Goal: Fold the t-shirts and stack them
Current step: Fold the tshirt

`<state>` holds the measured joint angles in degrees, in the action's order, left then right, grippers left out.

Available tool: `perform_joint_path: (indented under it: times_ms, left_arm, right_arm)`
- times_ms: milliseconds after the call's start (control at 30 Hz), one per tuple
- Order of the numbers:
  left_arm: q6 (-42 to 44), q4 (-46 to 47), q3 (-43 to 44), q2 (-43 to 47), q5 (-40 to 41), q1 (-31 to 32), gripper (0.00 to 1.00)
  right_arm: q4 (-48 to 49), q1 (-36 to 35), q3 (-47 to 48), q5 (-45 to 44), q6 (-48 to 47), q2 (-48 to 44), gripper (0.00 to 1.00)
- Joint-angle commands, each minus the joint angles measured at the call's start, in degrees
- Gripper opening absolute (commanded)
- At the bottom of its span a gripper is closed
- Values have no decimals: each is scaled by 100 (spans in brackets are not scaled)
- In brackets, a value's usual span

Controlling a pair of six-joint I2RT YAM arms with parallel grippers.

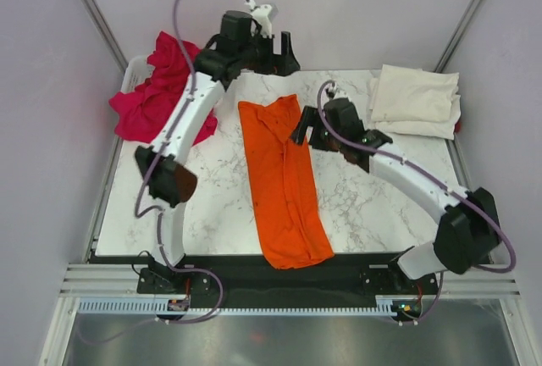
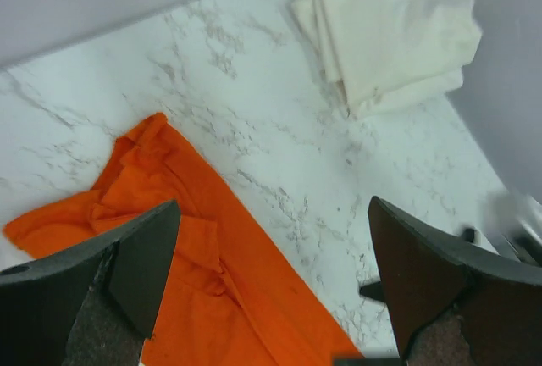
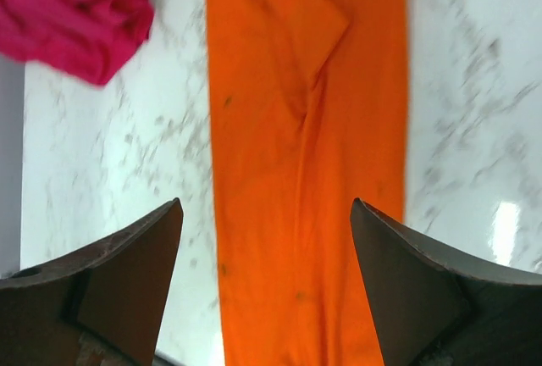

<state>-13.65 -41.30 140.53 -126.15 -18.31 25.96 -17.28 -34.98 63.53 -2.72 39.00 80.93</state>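
Observation:
A bright orange t-shirt (image 1: 284,184) lies as a long narrow strip down the middle of the marble table (image 1: 212,205). A folded cream-white t-shirt (image 1: 415,99) rests at the back right corner. Magenta-pink t-shirts (image 1: 157,86) are heaped at the back left. My left gripper (image 1: 284,52) hovers open above the table's back edge, beyond the orange shirt's top end. In its wrist view the left gripper (image 2: 273,203) looks down on the orange shirt (image 2: 212,281) and the cream shirt (image 2: 389,27). My right gripper (image 1: 306,133) is open beside the strip's upper right edge. In the right wrist view the right gripper (image 3: 266,202) is empty over the orange shirt (image 3: 305,86), with the magenta pile (image 3: 76,19) beyond.
The magenta heap spills out of a white basket (image 1: 131,74) at the table's back left corner. Grey walls close in the back and both sides. A black strip (image 1: 279,285) runs along the near edge between the arm bases.

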Motion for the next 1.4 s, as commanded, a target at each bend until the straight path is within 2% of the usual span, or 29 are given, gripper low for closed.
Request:
perform_joint_path:
  times_ms: [0,67,100,200,233,300,333,367,433,600,833,900,933,967,1167,1233,1300,1367]
  left_arm:
    - [275,60,-1660,1766,696,-64,100]
    - [293,61,-2500,2381,1046,-55,100]
    - [275,61,-3313,3037,1109,-55,100]
    - [310,113,-4838,4242,1171,-47,100]
    - [336,157,-5207,4596,1250,-47,100]
    - [407,157,-6140,5185,1355,-47,100]
    - [416,166,-6421,5832,1417,-47,100]
    - [442,175,-6929,6099,1409,-55,100]
    - [644,157,-7336,6888,1373,-55,100]
    - [408,183,-8417,8226,1619,-64,100]
    - [91,245,-9025,8580,1567,-64,100]
    - [56,332,-9218,8633,1584,-64,100]
    - [55,333,-9297,8668,1611,-64,100]
    - [55,333,-9507,8712,1611,-64,100]
    - [55,333,-9728,8748,1611,-64,100]
    - [170,797,-9738,8704,1384,-64,100]
    - [178,799,-9737,8677,1382,-64,100]
    - [178,808,-9737,8642,1382,-64,100]
  right_arm:
    - [163,763,809,-27,-463,826,88]
    - [268,1079,1413,261,-760,1581,87]
    - [312,1151,1669,490,-919,1863,86]
    - [-37,1406,3118,1106,-1263,3642,82]
    - [-187,1563,3774,1264,-1238,3972,79]
    - [-188,1731,4280,1800,-1071,4744,73]
    - [-180,1784,4700,1888,-1027,4948,66]
    - [-162,1854,4869,1950,-1009,5124,65]
    - [-171,1872,5247,2038,-1052,5556,65]
    - [66,1872,5398,2355,-922,6092,62]
    - [321,1828,5573,2706,-728,6664,37]
    - [348,1837,5653,2742,-666,6848,24]
    - [348,1837,5688,2698,-631,6892,8]
    - [357,1863,5697,2576,-553,6928,0]
    - [515,2355,5328,1390,-34,6656,0]
    - [515,2513,5232,907,142,6559,0]
    - [584,2566,5074,512,282,6367,0]
    - [664,2593,4994,466,292,6322,0]
